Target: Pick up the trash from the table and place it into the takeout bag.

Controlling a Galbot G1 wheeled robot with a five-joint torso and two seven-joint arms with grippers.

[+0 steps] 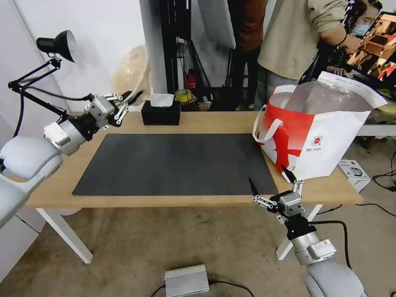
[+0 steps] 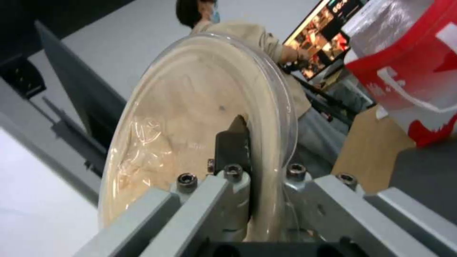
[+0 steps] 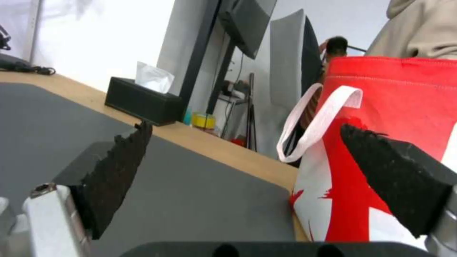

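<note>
My left gripper (image 1: pixel 133 97) is raised over the table's (image 1: pixel 214 119) far left corner, shut on the rim of the beige bowl (image 1: pixel 132 74). The bowl stands on edge, tilted, under a clear lid. In the left wrist view one black finger (image 2: pixel 232 142) presses on the bowl (image 2: pixel 190 107), and the other finger is hidden behind it. The white-and-red takeout bag (image 1: pixel 326 140) stands open on the table's right end, foil lining showing. My right gripper (image 1: pixel 268 176) hangs open at the table's front edge, just left of the bag (image 3: pixel 395 107), nothing between its fingers (image 3: pixel 119 160).
A dark grey mat (image 1: pixel 177 161) covers the middle of the table. A black tissue box (image 1: pixel 161 113) sits at the back edge. A black desk lamp (image 1: pixel 57 43) reaches in at the back left. People stand behind the table. A silver box (image 1: pixel 185 280) lies on the floor.
</note>
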